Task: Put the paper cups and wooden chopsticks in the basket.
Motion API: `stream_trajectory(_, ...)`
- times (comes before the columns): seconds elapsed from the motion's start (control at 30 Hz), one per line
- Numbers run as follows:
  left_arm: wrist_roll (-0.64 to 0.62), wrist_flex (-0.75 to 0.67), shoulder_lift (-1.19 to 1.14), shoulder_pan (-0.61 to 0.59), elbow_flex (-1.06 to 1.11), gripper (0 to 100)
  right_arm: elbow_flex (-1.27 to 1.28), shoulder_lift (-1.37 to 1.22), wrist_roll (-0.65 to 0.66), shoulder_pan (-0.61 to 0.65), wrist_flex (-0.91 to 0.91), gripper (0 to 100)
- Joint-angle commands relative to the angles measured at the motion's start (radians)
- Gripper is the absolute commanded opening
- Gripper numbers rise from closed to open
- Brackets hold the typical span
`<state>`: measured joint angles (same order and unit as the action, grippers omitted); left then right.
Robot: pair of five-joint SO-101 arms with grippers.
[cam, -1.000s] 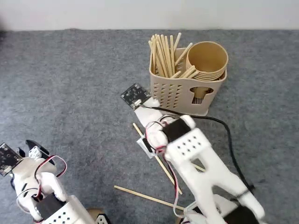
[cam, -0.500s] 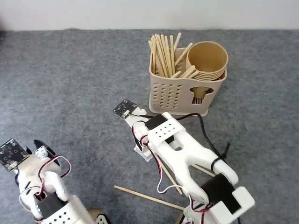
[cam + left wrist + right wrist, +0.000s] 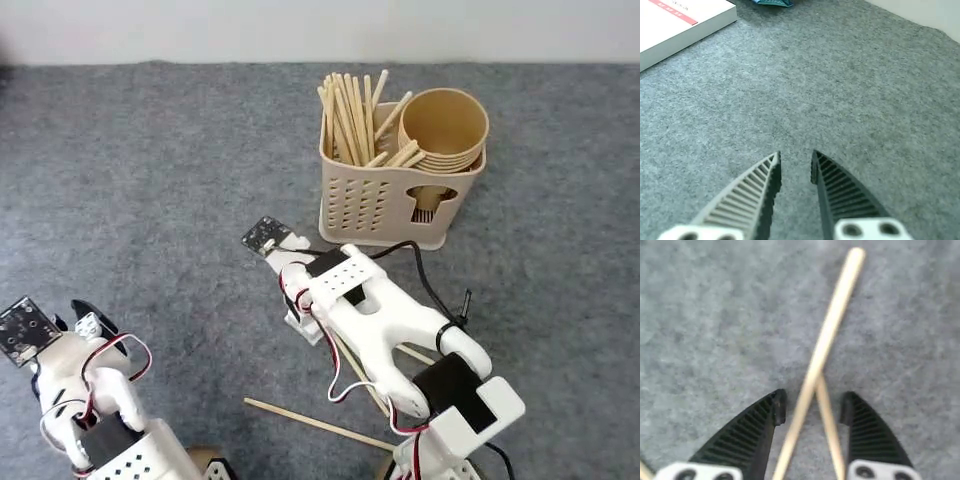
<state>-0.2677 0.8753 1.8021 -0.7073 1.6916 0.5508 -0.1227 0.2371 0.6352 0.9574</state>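
The beige basket stands at the back of the grey carpet with several wooden chopsticks and stacked paper cups inside. Loose chopsticks lie on the carpet: one near the front, one running under the right arm. My right gripper hangs open low over the carpet, and a chopstick passes between its fingers. A second chopstick crosses under it there. My left gripper is at the front left, a little open, with bare carpet between its fingers.
A white flat box and a teal item lie far off on the carpet ahead of the left gripper. A black cable trails from the right arm toward the basket. The carpet's left half is open room.
The right arm came down over the loose chopstick. The left arm shifted slightly.
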Motion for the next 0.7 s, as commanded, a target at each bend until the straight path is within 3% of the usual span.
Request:
stream_trajectory(0.0, 0.011, 0.005, 0.002, 0.008, -0.008, 9, -0.026, -0.021, 0.012, -0.004, -0.019, 0.9)
stream_trajectory(0.23, 0.012, 0.005, 0.002, 0.008, -0.008, 9, -0.038, -0.007, 0.012, -0.004, -0.001, 0.9)
stream_trajectory(0.67, 0.012, 0.005, 0.002, 0.008, -0.008, 9, -0.477, 0.329, 0.014, -0.004, 0.481, 0.8)
